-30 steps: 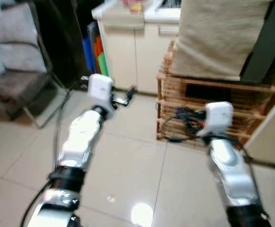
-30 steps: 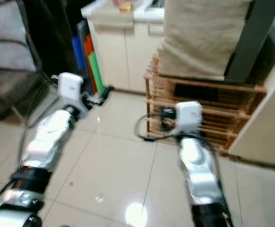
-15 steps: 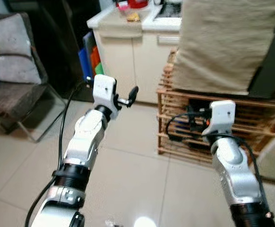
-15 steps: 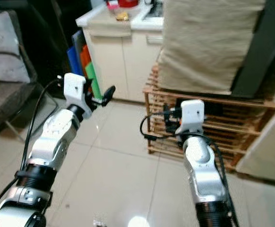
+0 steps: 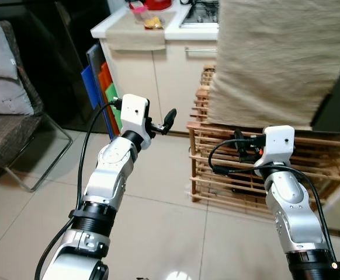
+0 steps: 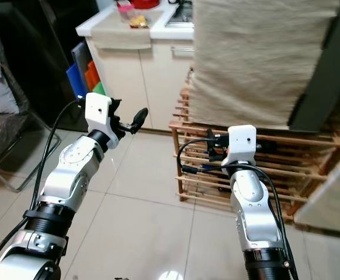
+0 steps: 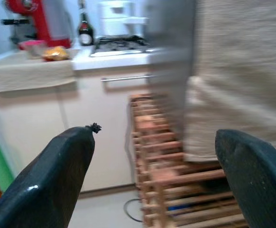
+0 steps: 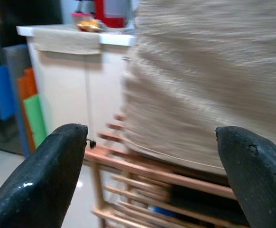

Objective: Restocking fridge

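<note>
Beige tiles stretch before the robot, its left gripper (image 7: pixel 152 166) and right gripper (image 8: pixel 152 166) both spread wide and carrying nothing, raised toward a cloth-draped wooden rack (image 5: pixel 257 169) beside the kitchen counter (image 5: pixel 141 29). A fridge and groceries can be made out; restocking appears not yet begun.

A beige cloth (image 5: pixel 281 58) with a fine woven texture covers the box on the pale wooden slatted rack (image 5: pixel 228 175). The cabinet (image 5: pixel 158 81) is cream with a white worktop (image 5: pixel 176 32), a tan towel (image 5: pixel 129 39) hanging over its front edge. Blue, orange and green boards (image 5: pixel 103 87) lean beside it. A red appliance (image 7: pixel 31 19) stands on the worktop's far corner. The floor (image 5: pixel 158 227) is glossy beige tile. Both arms are silver with white wrists and black fingers (image 7: pixel 57 180).
</note>
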Controlling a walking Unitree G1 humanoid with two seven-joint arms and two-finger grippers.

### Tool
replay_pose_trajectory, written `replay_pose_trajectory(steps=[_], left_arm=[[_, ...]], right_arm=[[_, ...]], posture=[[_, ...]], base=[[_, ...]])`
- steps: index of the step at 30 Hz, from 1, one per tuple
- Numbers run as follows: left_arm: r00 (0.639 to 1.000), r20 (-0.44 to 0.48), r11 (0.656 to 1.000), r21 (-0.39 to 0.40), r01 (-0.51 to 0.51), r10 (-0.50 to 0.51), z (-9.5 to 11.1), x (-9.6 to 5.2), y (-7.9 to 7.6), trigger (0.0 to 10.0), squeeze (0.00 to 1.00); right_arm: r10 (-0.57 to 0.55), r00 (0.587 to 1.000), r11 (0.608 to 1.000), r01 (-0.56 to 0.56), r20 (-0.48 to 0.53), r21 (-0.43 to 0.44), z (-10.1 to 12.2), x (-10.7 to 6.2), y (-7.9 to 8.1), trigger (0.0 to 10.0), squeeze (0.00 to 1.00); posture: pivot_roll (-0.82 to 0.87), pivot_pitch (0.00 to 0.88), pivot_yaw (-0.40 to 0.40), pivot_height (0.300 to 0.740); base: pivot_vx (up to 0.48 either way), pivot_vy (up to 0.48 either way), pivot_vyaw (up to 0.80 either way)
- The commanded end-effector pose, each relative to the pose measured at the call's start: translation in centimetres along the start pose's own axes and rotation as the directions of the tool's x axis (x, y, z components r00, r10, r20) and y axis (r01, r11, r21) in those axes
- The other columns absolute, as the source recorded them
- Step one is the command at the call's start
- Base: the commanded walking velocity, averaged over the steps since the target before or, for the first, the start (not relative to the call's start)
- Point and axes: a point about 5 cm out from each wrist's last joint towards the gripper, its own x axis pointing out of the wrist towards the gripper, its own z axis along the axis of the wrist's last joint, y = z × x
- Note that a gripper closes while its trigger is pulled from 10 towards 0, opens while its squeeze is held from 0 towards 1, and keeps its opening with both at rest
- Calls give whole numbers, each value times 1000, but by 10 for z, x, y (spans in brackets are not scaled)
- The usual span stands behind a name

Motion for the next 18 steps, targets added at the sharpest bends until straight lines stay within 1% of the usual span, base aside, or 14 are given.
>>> replay_pose_trajectory(steps=[1,6,12,18], left_arm=[[999,-31,1000,1,-18,18,-3,-1,7,10000,0],[999,-35,1000,-18,-15,15,-4,-1,6,10000,0],[999,-35,1000,-29,-5,4,-5,0,4,10000,0],[999,-44,999,-40,-14,13,-6,-1,7,10000,0]], right_arm=[[14,1000,1000,-14,5,16,1,1,7,10000,0],[7,1000,1000,-7,10,15,2,1,4,10000,0],[-37,999,999,36,34,26,7,2,-1,10000,0],[-57,998,998,56,32,30,5,0,-4,10000,0]], posture=[[-120,0,105,740],[-123,0,105,740],[-127,0,111,740],[-127,0,113,740]], base=[[0,480,-800],[0,480,-759],[0,480,-759],[0,480,-759]])
